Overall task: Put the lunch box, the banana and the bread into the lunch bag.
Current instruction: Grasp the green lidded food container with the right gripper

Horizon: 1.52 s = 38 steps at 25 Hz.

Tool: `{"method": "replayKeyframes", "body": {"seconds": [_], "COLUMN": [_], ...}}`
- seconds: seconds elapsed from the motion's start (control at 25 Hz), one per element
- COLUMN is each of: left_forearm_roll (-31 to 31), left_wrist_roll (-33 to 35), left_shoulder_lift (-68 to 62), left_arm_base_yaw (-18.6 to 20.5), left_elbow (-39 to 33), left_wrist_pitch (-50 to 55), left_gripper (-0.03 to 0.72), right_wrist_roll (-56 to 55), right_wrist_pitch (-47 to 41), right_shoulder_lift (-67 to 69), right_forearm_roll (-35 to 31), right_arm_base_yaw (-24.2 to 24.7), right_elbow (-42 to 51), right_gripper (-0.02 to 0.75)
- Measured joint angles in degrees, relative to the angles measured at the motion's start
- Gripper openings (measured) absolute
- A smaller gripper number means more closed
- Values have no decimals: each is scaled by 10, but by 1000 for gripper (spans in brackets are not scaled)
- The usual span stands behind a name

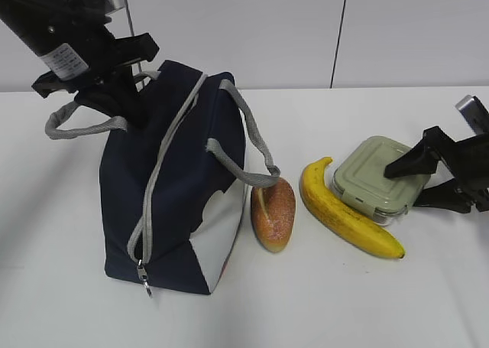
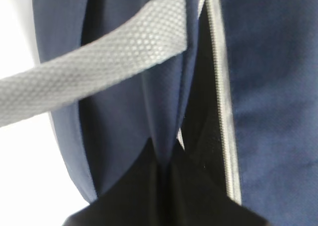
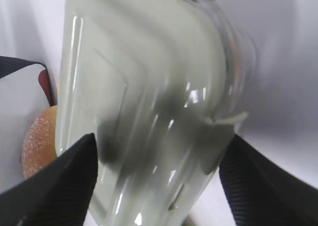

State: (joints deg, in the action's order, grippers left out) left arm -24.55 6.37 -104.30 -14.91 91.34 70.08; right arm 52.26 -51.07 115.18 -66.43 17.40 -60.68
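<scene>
The navy lunch bag (image 1: 176,180) stands at the left with its grey zipper (image 2: 221,87) parted along the top. My left gripper (image 1: 134,107) is at the bag's upper left edge, shut on a fold of its navy fabric (image 2: 166,151), beside a grey handle (image 2: 99,67). The bread (image 1: 273,214) leans against the bag's white side. Right of it lies the banana (image 1: 344,214), then the pale green lunch box (image 1: 374,176). My right gripper (image 1: 401,189) stands open, its fingers straddling the right end of the lunch box (image 3: 144,87); a gap shows beside one finger (image 3: 263,181).
The white table (image 1: 321,302) carries everything. A pale wall with a dark vertical seam (image 1: 340,34) rises behind it. The bag's second handle (image 1: 252,145) droops toward the bread (image 3: 39,141). A metal zipper pull (image 1: 143,275) hangs at the bag's front corner.
</scene>
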Motion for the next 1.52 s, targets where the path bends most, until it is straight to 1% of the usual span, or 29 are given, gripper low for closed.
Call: {"method": "replayKeyframes", "body": {"seconds": [0.64,1.36,1.44,1.52], "left_forearm_roll": [0,0,0,0], "left_wrist_roll": [0,0,0,0], "left_shoulder_lift": [0,0,0,0], "left_arm_base_yaw": [0,0,0,0], "left_elbow": [0,0,0,0], "left_wrist_pitch": [0,0,0,0], "left_gripper": [0,0,0,0], "right_wrist_roll": [13,39,39,40], "right_wrist_pitch": [7,37,39,40], "right_shoulder_lift": [0,1,1,1], "right_forearm_roll": [-76,-83,-83,-83], "right_arm_base_yaw": [0,-5,-5,-5], "right_elbow": [0,0,0,0], "right_gripper": [562,562,549,507]}}
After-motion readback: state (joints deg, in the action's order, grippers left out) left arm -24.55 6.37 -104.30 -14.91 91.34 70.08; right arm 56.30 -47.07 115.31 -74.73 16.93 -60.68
